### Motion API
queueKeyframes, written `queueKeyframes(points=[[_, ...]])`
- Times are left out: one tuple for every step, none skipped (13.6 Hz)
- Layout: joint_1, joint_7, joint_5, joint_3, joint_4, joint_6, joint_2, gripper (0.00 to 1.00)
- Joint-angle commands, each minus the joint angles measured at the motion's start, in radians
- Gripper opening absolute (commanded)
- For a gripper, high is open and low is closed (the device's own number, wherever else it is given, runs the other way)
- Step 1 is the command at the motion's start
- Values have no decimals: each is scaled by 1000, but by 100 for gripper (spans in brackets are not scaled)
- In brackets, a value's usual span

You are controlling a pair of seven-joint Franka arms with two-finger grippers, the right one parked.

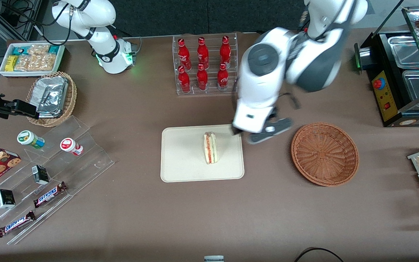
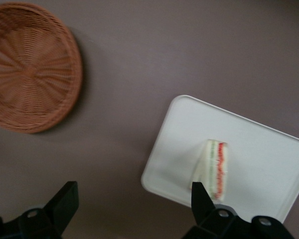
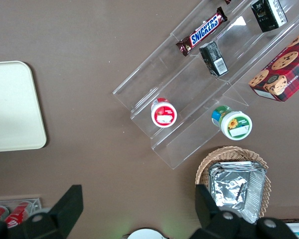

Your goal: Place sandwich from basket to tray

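On the brown bench (image 1: 209,214), starting at the parked arm's end, a clear stepped rack (image 1: 46,182) holds chocolate bars, small dark cartons and two lidded pots. Nearer the middle lies the tray (image 1: 184,156), a flat cream rectangle with rounded corners and a low rim, smooth and matte. The sandwich (image 1: 210,147) stands on it, on the part of the tray toward the working arm: a pale bread wedge with red, orange and green layers along its cut edge. The gripper (image 2: 134,209) hangs above the bench just beside the tray's edge, between tray and basket; the jaws are spread wide and hold nothing, and the sandwich sits apart from them, close to one fingertip (image 2: 202,196) in the wrist view. Toward the working arm's end rests the basket (image 1: 324,153), round, shallow, reddish-brown woven wicker with ribs radiating from its centre.
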Motion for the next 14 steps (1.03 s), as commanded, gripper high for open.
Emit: queueKeyframes(points=[[114, 136, 2, -13, -43, -109, -115, 100], [154, 198, 2, -13, -46, -152, -141, 100], [191, 262, 2, -13, -52, -187, -169, 100], [232, 317, -1, -13, -67, -206, -198, 100], [257, 348, -3, -13, -93, -210, -233, 100], [283, 379, -1, -11, -137, -207, -276, 100], [317, 432, -4, -11, -183, -198, -319, 100], [346, 497, -8, -11, -216, -198, -351, 100], [375, 555, -9, -11, -237, -198, -376, 100], [403, 612, -9, -11, -259, -198, -400, 100], [421, 666, -9, -11, -271, -206, -417, 100], [453, 727, -11, -11, -283, -207, -431, 100], [482, 774, -21, -11, -288, -207, -442, 100], [499, 805, -30, -11, -296, -209, -460, 100]])
